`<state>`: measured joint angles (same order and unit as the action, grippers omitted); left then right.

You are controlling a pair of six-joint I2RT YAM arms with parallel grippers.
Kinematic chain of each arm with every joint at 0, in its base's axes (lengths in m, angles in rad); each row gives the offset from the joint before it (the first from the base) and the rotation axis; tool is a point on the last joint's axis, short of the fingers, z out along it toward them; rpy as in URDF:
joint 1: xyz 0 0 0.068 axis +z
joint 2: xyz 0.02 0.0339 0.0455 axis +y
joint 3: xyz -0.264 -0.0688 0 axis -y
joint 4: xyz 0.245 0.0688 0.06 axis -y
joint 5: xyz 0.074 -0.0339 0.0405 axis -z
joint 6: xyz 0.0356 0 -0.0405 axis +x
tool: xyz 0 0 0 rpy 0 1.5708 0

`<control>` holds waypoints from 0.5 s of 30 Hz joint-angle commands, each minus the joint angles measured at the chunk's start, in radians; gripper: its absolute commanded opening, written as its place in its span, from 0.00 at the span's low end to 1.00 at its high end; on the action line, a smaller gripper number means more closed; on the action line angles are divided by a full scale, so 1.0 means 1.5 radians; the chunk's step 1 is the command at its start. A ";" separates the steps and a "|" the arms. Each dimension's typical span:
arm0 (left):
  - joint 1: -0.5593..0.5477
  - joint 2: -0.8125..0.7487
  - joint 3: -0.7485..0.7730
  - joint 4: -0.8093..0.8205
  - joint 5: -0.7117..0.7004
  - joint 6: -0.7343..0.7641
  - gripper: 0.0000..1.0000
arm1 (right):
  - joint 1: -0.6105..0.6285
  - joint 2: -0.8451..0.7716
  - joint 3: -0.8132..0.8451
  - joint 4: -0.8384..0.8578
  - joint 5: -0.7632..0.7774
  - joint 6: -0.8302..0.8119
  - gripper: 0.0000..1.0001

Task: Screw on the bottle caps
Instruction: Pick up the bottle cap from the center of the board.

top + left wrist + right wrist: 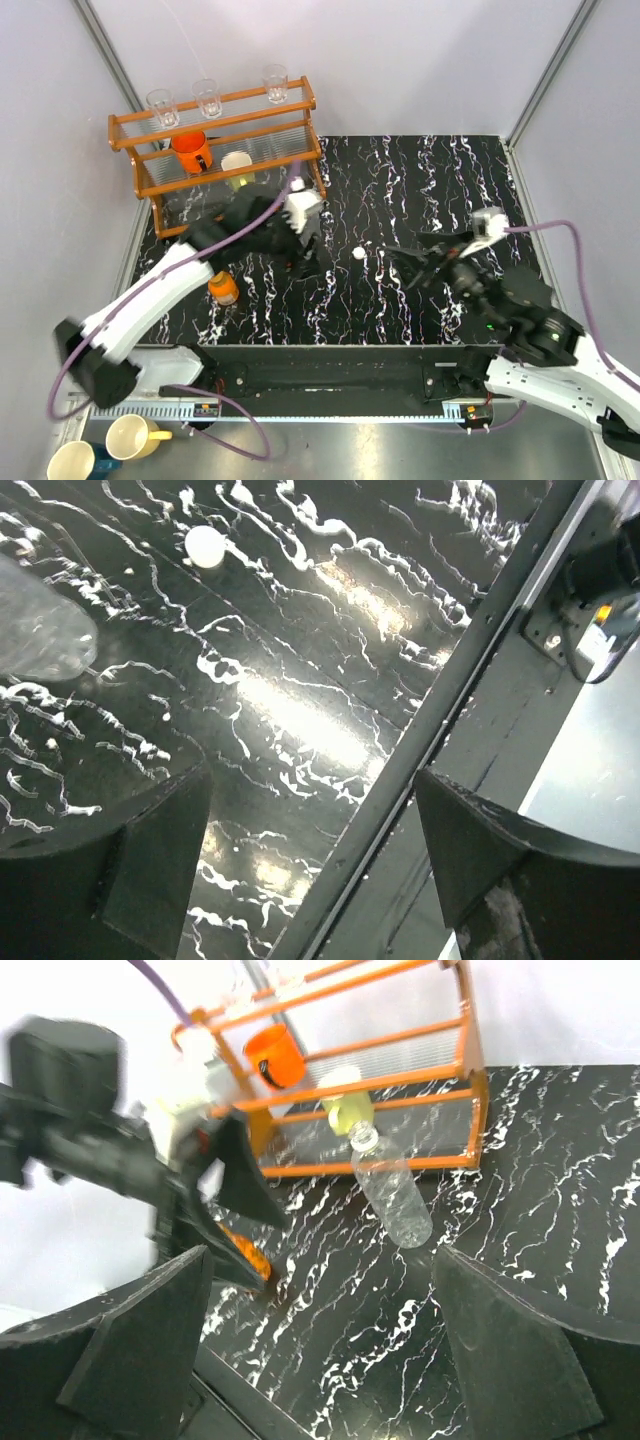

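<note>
Left hand (310, 780) and right hand (322, 1260) both have their fingers apart, holding nothing. The white cap (359, 254) lies on the tabletop (400, 190) between them. The clear bottle (393, 1195), seemingly uncapped, sits near the rack (472, 1060), and the orange bottle (224, 288) is beside the left arm.

Your counter (300, 710) is glossy black, stone-look with white veins; you'll see lamp glare off it. The bottle (395, 1198) is clear, thin plastic, ribbed and shiny. The cap (205, 545) looks smooth, matt white. Both pairs of jaws are matt black, the left ones scuffed along the edges. The rack (465, 1020) is smooth orange; wood or metal, you cannot tell. The mug (275, 1055) is glossy orange.
</note>
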<state>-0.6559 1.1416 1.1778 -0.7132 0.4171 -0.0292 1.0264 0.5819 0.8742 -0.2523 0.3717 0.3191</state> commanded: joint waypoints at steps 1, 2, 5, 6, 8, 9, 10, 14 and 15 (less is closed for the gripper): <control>-0.045 0.183 0.169 -0.054 -0.015 0.090 0.79 | -0.001 -0.077 -0.003 -0.088 0.087 0.086 1.00; -0.047 0.224 0.206 -0.074 -0.016 0.100 0.76 | -0.001 -0.087 -0.004 -0.097 0.078 0.080 1.00; -0.049 0.363 0.327 -0.122 -0.028 0.140 0.69 | -0.002 -0.097 -0.008 -0.136 0.118 0.092 0.99; -0.049 0.413 0.352 -0.126 -0.031 0.150 0.68 | -0.001 -0.083 0.003 -0.153 0.169 0.113 0.99; -0.049 0.455 0.407 -0.127 -0.028 0.153 0.68 | -0.001 -0.055 0.029 -0.229 0.225 0.125 0.87; -0.054 0.488 0.421 -0.125 -0.031 0.156 0.67 | -0.001 -0.010 0.059 -0.264 0.296 0.155 0.70; -0.056 0.504 0.443 -0.118 -0.032 0.156 0.67 | -0.002 0.015 0.072 -0.296 0.321 0.164 0.65; -0.068 0.551 0.448 -0.074 -0.048 0.174 0.64 | -0.017 0.115 0.114 -0.391 0.360 0.218 0.62; -0.071 0.565 0.448 -0.065 -0.057 0.178 0.63 | -0.052 0.136 0.119 -0.392 0.329 0.231 0.63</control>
<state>-0.7383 1.9545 1.8004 -0.8608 0.3763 0.1852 1.0199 0.6800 0.9947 -0.6830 0.7658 0.5495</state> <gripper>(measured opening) 0.647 0.626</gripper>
